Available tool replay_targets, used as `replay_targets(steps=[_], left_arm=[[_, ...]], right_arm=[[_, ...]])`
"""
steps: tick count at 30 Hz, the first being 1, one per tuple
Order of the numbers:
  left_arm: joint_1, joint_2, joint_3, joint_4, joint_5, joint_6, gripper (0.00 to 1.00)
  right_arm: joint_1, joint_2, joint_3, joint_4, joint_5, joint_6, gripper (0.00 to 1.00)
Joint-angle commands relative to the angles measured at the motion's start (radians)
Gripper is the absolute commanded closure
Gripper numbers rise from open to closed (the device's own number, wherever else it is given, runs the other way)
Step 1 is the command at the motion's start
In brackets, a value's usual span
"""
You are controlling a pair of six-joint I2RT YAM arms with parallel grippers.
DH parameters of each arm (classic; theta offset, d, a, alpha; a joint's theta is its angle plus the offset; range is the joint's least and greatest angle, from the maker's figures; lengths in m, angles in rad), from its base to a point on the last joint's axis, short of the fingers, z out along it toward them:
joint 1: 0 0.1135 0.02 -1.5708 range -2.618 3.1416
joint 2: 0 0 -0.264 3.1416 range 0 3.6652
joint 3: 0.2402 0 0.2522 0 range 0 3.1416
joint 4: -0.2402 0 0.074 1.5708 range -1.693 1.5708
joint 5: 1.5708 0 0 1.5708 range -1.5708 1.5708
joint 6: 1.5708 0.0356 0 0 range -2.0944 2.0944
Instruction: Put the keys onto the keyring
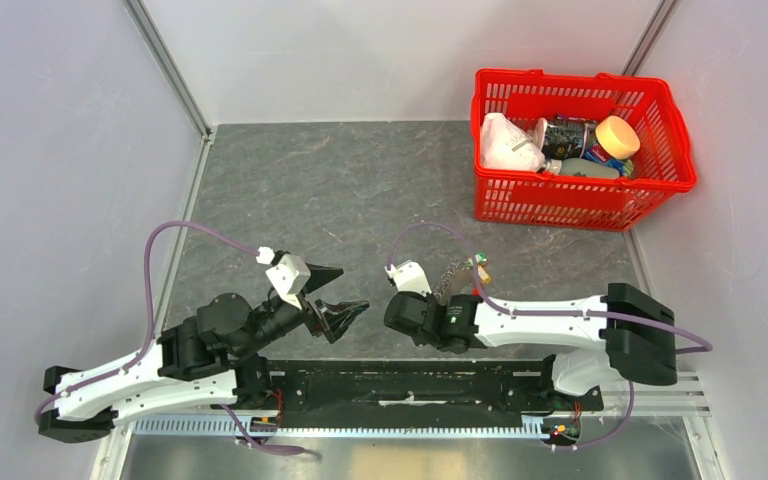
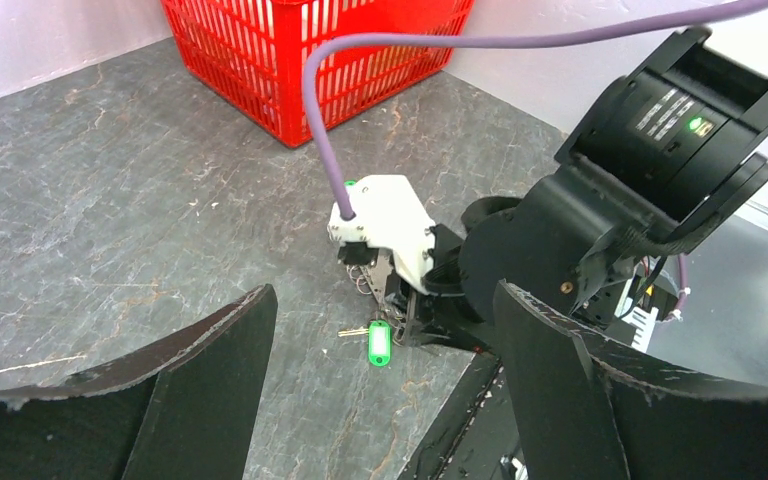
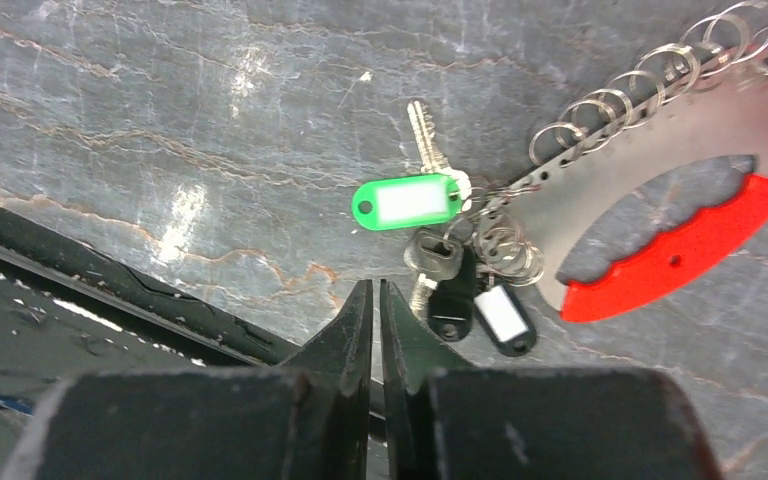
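Small silvery keys with green and black tags [image 3: 405, 200] are lying mid-frame on the grey marbled counter [image 3: 160, 120], bunching against the crescent metal keyring with a red grip [image 3: 660, 180]; threading is looking unfinished. The right hand [image 3: 375, 300] is pinching together on nothing, and the left hand [image 1: 348, 290] is gaping apart

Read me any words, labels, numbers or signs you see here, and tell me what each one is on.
No text here is readable.
Arm label: white print, too small to read.
Green tag: white insert, blank.
Black tag: white insert, blank.
Can in the basket: print blurred.
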Motion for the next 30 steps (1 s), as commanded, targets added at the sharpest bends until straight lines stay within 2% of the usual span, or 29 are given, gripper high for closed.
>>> replay_targets(steps=[1,3,6,9,20,28,29,30], left_arm=[[-0.002,0.006,0.002,0.012,-0.026,-0.006,0.14],[-0.002,0.008,0.003,0.014,-0.025,-0.006,0.14],[-0.002,0.017,0.008,0.019,-0.022,-0.003,0.13],[-0.002,0.029,0.013,0.023,-0.016,-0.001,0.13],[-0.002,0.034,0.006,0.039,0.001,-0.003,0.13],[-0.002,0.033,-0.004,0.05,0.014,-0.008,0.13],[-0.002,-0.012,-0.006,0.052,0.015,-0.009,0.13],[-0.002,0.029,-0.008,0.052,0.015,-0.01,0.13]], right_arm=[[-0.014,-0.085,0.04,-0.061,0.076,0.0,0.79],[-0.031,-0.127,0.032,-0.075,0.086,0.004,0.62],[-0.087,-0.165,0.013,-0.1,0.091,0.004,0.52],[-0.165,-0.19,-0.02,-0.105,0.072,0.011,0.46],[-0.334,-0.281,-0.157,-0.128,0.081,0.189,0.39],[-0.374,-0.253,-0.2,-0.154,0.097,0.333,0.37],[-0.376,-0.241,-0.2,-0.16,0.103,0.358,0.37],[-0.376,-0.231,-0.2,-0.166,0.107,0.381,0.37]])
